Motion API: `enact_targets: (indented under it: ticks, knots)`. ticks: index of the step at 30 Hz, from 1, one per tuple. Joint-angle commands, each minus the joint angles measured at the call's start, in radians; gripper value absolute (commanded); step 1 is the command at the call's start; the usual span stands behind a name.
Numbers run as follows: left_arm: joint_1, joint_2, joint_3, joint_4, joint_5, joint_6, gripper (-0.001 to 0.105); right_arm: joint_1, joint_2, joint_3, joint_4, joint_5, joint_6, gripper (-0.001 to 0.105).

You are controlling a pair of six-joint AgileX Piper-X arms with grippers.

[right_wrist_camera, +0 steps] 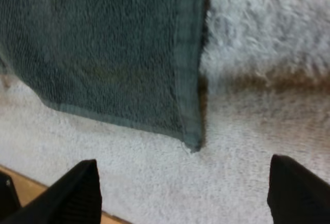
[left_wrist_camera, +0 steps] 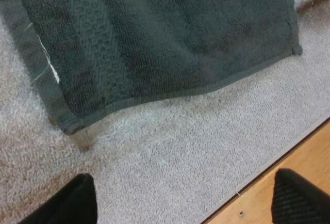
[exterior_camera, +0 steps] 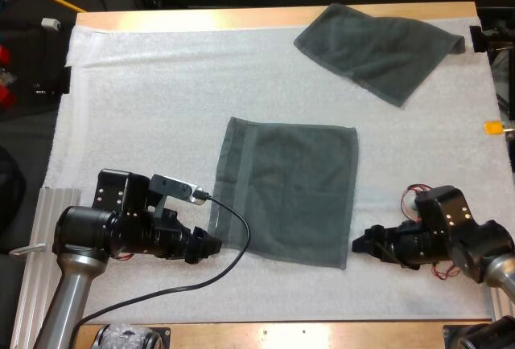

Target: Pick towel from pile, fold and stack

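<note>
Neatly spread, a rectangular grey-green terry towel (exterior_camera: 290, 200) lies on the fuzzy white mat (exterior_camera: 145, 108).
At its near-left corner sits the left gripper (exterior_camera: 214, 246), at its near-right corner the right gripper (exterior_camera: 357, 244), both with fingers apart; a second towel (exterior_camera: 378, 47) lies rumpled beyond its far edge.

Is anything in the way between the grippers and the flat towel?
Nothing visible. Only bare mat lies between the left gripper and the flat towel, and between the right gripper and it.

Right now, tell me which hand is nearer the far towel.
Right. The right hand sits nearside of the far towel; the left hand sits across the flat towel, farther away.
</note>
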Motion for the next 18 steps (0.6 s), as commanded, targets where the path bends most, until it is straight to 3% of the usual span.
enact_targets:
  ticks: [1,6,11,18]
  knots:
    - [0.0,-0.005,0.001,-0.002,-0.003,-0.002,0.067,0.009,0.012,0.0,-0.016,-0.029,-0.003,0.065]
    - [0.0,-0.005,0.001,-0.002,-0.003,-0.002,0.067,0.119,0.08,0.0,-0.089,-0.01,0.036,0.065]
    - [0.0,-0.005,0.001,0.001,-0.002,-0.002,0.067,0.202,0.15,0.0,-0.173,0.116,0.174,0.065]
    - [0.0,-0.005,0.001,0.003,-0.002,-0.002,0.067,0.209,0.282,0.0,-0.308,0.043,0.27,0.065]
